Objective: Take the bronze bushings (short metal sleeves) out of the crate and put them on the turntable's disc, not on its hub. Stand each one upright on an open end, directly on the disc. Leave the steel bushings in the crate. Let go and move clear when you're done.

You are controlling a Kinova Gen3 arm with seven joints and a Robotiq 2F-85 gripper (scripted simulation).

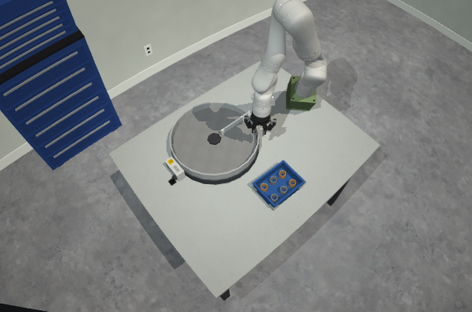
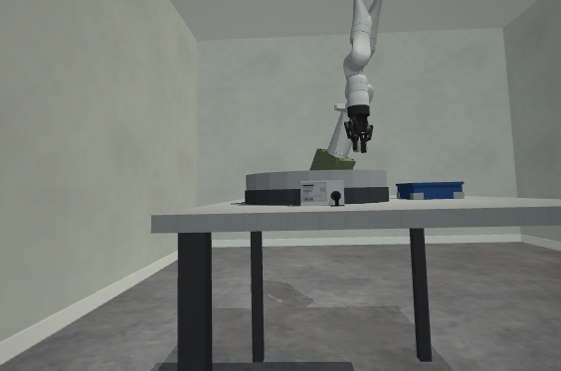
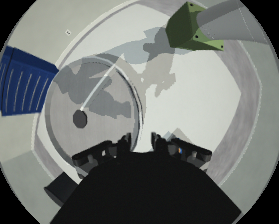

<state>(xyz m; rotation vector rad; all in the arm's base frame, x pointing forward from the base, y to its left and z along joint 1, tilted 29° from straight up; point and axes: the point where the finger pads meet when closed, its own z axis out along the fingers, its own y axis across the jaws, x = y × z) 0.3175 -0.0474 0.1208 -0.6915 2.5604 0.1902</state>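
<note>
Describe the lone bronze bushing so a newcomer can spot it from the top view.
Find the big round turntable, then the blue crate beside it. Inside, in the row of three nearer the turntable, take the bronze bushing at the left end. Its closest neighbours are both steel, while the other two bronze ones sit together at the opposite end.
</note>
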